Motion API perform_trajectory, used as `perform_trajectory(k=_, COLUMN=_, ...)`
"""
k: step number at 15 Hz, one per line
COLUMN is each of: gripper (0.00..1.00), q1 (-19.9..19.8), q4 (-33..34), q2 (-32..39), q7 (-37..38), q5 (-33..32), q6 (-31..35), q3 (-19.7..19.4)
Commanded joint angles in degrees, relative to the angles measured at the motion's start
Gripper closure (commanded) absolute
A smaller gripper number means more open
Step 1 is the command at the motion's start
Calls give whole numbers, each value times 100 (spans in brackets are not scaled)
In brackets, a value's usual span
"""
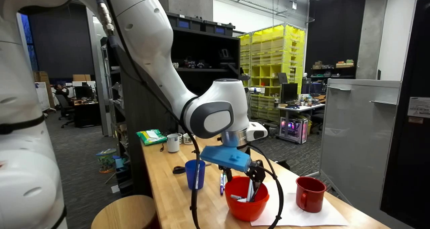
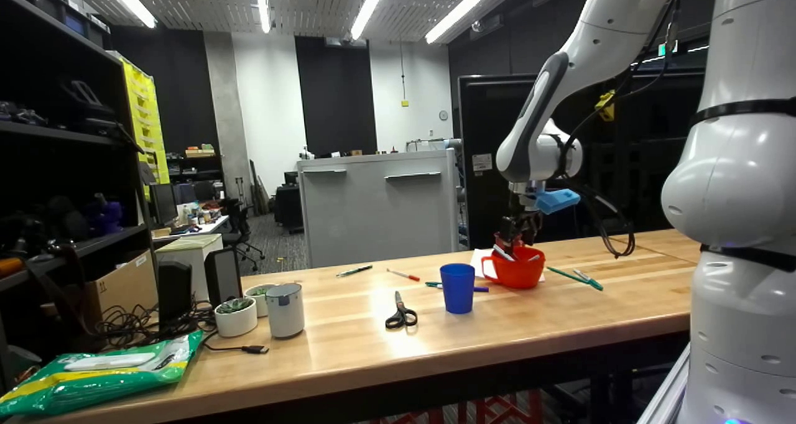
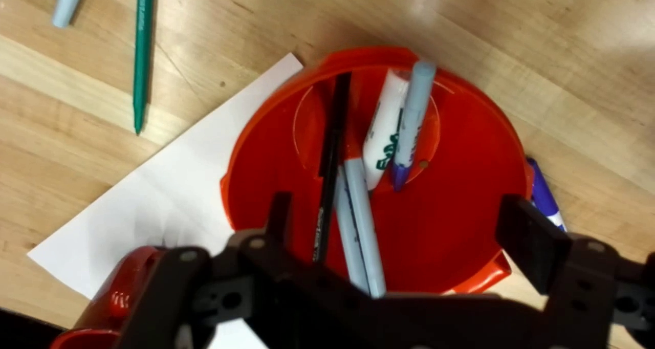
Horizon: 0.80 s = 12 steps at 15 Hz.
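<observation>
Red bowl [image 3: 445,231] on a pale wooden bench [image 2: 348,324], with the jaws of a white robot arm [image 1: 147,39] spread wide at its mouth.

Around the bench are dark shelving [image 1: 208,59], a yellow storage rack [image 1: 268,54], a tall grey panel [image 1: 356,138] and a grey floor [image 1: 80,175]. Inside the bowl lie a black pen [image 3: 331,154], a white marker [image 3: 382,129], a purple-tipped grey marker [image 3: 414,116] beside it, and one more grey marker. A red mug [image 1: 309,196] stands on white paper [image 3: 169,200] near the bowl; in both exterior views, a blue cup [image 2: 458,290] stands upright on the bench.
</observation>
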Motion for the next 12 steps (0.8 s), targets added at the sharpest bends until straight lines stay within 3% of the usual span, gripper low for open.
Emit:
perform_trajectory(k=1, gripper=0, q1=41, q4=-54, q2=-21, q7=-295, q5=330, q6=43, q3=-49)
perform_trajectory(k=12, gripper=0, q1=65, q4=-4, q2=208, q7=-809, q5=747, q6=243, q3=-25)
